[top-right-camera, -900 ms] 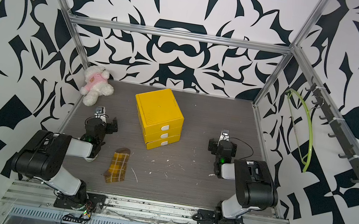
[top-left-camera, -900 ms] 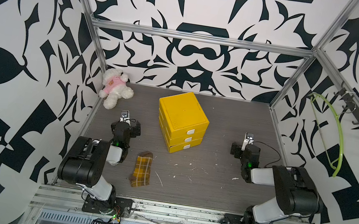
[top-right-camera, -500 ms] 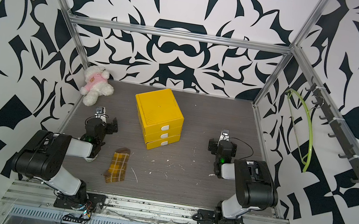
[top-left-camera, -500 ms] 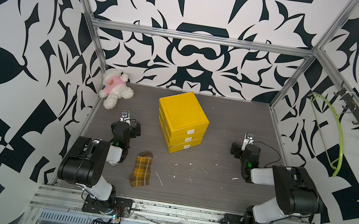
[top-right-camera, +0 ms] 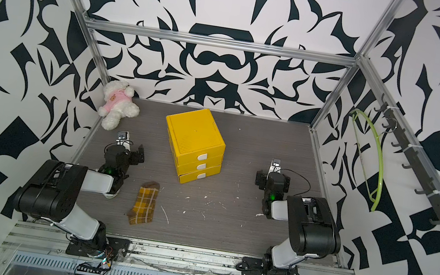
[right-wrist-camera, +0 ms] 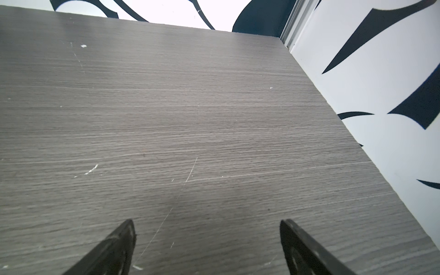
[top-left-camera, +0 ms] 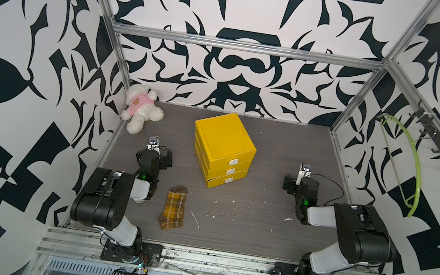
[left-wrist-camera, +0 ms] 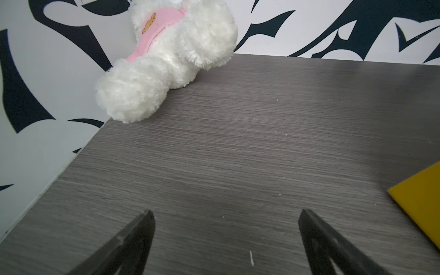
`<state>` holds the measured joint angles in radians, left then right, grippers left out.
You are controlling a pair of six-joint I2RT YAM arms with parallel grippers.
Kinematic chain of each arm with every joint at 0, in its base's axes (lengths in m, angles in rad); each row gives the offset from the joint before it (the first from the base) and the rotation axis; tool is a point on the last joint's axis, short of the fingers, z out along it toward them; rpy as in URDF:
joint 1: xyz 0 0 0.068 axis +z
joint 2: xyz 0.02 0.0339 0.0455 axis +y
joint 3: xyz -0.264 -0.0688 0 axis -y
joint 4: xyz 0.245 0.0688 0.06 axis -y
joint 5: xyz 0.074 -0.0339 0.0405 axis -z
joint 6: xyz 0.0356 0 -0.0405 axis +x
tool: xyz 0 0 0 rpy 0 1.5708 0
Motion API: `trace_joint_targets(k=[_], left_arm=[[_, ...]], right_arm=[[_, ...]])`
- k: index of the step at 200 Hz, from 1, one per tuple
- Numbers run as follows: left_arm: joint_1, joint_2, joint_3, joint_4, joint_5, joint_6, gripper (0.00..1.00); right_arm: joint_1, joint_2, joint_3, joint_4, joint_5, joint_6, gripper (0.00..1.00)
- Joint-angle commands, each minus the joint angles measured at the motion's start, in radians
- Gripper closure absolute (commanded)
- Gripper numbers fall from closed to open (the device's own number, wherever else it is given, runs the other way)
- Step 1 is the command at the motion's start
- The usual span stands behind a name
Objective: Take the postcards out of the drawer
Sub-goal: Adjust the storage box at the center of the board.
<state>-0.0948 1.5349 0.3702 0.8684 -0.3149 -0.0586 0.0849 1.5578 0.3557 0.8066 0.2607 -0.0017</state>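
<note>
While the yellow drawer unit (top-left-camera: 224,142) sits shut on the desk (top-left-camera: 259,219), the postcards unseen and presumably inside, we hang left tool (left-wrist-camera: 226,212) and right tool (right-wrist-camera: 207,221) wide open, empty, well apart from it, judging a square pull on one white tab (top-left-camera: 234,161) the sound start.

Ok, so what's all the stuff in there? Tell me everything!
Drawer box: 1, yellow, three shut drawers, middle of table.
Handles: 3, white, drawer fronts.
Teddy: 1, white with pink shirt, far corner, robot's left.
Sock: 1, yellow-brown plaid, flat on table, robot's left.
Hanger: 1, green, hanging up on robot's right.
Postcards: none in sight.
Table: 1, grey wood, under everything.
Left gripper: 1, black, open, empty.
Right gripper: 1, black, open, empty.
</note>
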Motion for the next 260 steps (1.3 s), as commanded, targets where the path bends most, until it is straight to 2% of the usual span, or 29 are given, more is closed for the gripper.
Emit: trace_joint_targets(k=[1,17,34,78,96,105,120,133,149,166,189,203,260], left_arm=[[-0.021,-0.090,0.059,-0.141,-0.014,0.034,0.00],[-0.021,-0.144,0.131,-0.292,-0.021,0.031,0.01],[-0.020,-0.191,0.197,-0.392,0.002,0.012,0.01],[-0.021,-0.199,0.483,-0.699,0.064,-0.158,0.01],[-0.021,-0.154,0.613,-0.791,0.160,-0.206,0.01],[-0.022,-0.128,0.675,-0.834,0.198,-0.250,0.01],[-0.022,-0.086,0.771,-0.876,0.263,-0.301,0.01],[-0.020,-0.056,0.837,-0.888,0.323,-0.317,0.01],[-0.021,-0.018,0.914,-0.884,0.389,-0.337,0.01],[-0.022,0.043,1.021,-0.911,0.518,-0.336,0.01],[-0.021,0.156,1.201,-1.045,0.698,-0.333,0.01],[-0.021,0.218,1.279,-1.113,0.792,-0.330,0.01],[-0.027,0.358,1.386,-1.267,1.003,-0.298,0.01]], right_arm=[[-0.002,-0.097,0.110,-0.177,0.061,0.025,0.03],[-0.002,-0.131,0.212,-0.367,0.115,0.048,0.05],[0.002,-0.175,0.288,-0.496,0.114,0.095,0.07],[0.060,-0.327,0.413,-0.839,0.010,0.287,0.17],[0.096,-0.402,0.429,-0.949,-0.057,0.361,0.35],[0.104,-0.428,0.435,-0.992,-0.156,0.392,0.44],[0.128,-0.468,0.422,-1.005,-0.275,0.424,0.74],[0.174,-0.500,0.406,-0.995,-0.304,0.450,1.00],[0.250,-0.518,0.395,-0.956,-0.315,0.477,1.00],[0.320,-0.505,0.389,-0.870,-0.358,0.510,1.00],[0.385,-0.448,0.399,-0.722,-0.428,0.557,1.00],[0.420,-0.403,0.442,-0.702,-0.431,0.543,1.00],[0.451,-0.305,0.494,-0.615,-0.493,0.524,1.00]])
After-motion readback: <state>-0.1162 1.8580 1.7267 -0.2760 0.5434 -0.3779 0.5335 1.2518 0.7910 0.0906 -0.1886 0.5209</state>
